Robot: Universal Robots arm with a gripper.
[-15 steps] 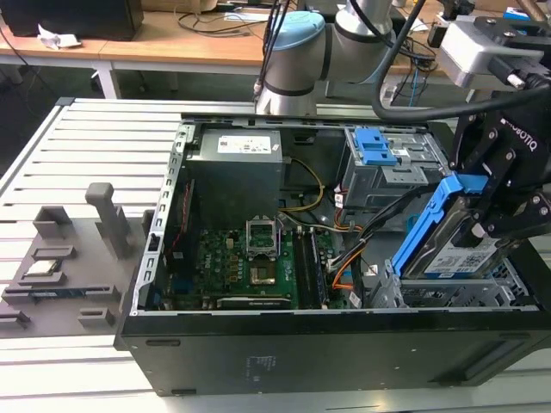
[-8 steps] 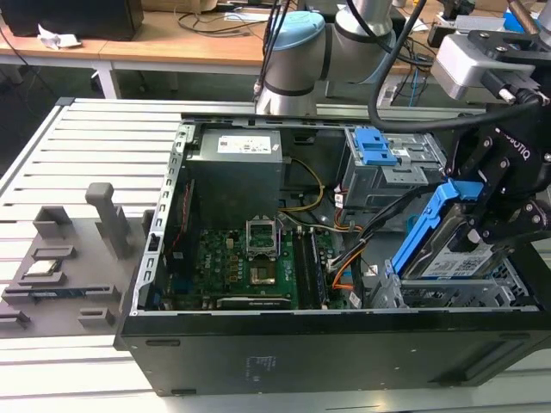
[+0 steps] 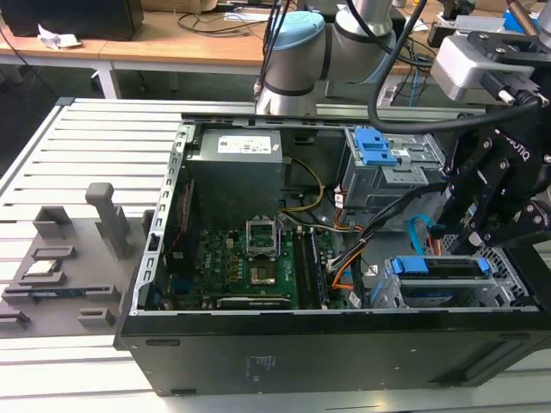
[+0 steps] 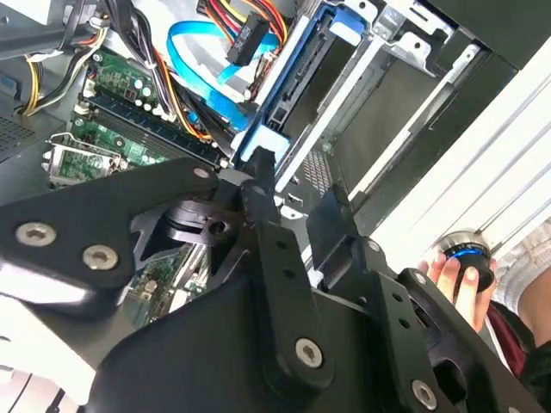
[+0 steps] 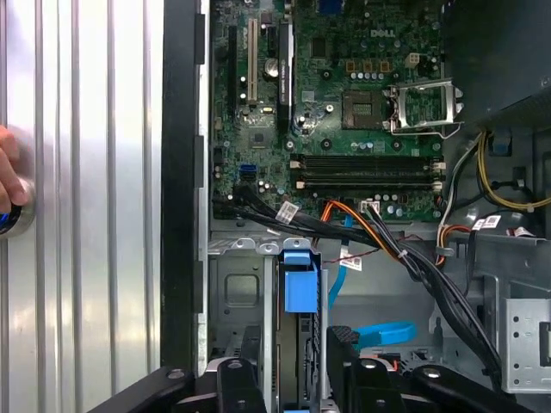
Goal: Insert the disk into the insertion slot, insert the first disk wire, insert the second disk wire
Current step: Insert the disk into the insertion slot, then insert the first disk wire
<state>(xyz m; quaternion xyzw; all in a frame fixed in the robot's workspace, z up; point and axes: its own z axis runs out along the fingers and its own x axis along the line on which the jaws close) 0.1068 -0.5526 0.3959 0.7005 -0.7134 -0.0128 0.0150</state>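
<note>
so the disk [image 5: 300, 292] looks already down in the slot [image 5: 237, 284], edge-on in the first wrist view with just its blue carrier tab poking up. in the exterior view it sits [image 3: 439, 267] in the silver cage [image 3: 508, 288] at the case's [image 3: 284, 353] near corner, on that view's right. the end effector [image 5: 295, 340] hangs right over it, fingers spread, one on each side of the disk's end, and i can't see them actually squeezing anything. the blue wire [image 5: 383, 331] lies loose just beside the cage, seemingly not plugged in.

handling-wise i'd guess the disk is stiff, a bit heavy, and hates knocks. the plastic carrier probably flexes, so grab it across the long blue side rails, not the label face or the connector end.
</note>
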